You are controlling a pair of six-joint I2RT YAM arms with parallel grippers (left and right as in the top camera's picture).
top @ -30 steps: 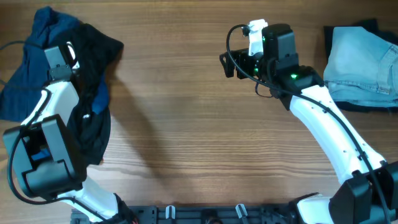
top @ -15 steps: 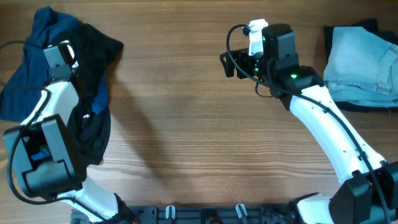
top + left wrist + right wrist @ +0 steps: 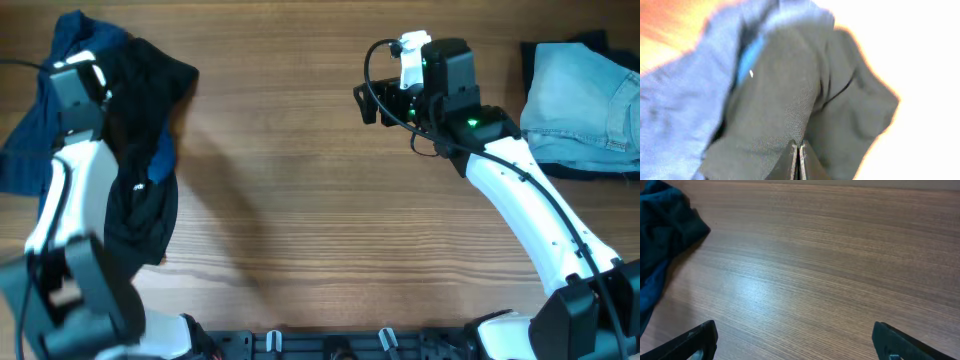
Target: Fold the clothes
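Jaws: left gripper (image 3: 798, 162) pinched on clothes (image 3: 150, 150); right gripper (image 3: 795, 332) held wide.
Table (image 3: 300, 200): made of brown wood.
Clothes: heaped far left, stretched far-to-near.

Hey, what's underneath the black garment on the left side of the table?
A blue garment sticks out from under the black garment along its left and top edges. How far it runs underneath, and whether anything else lies below, is covered by the black fabric.
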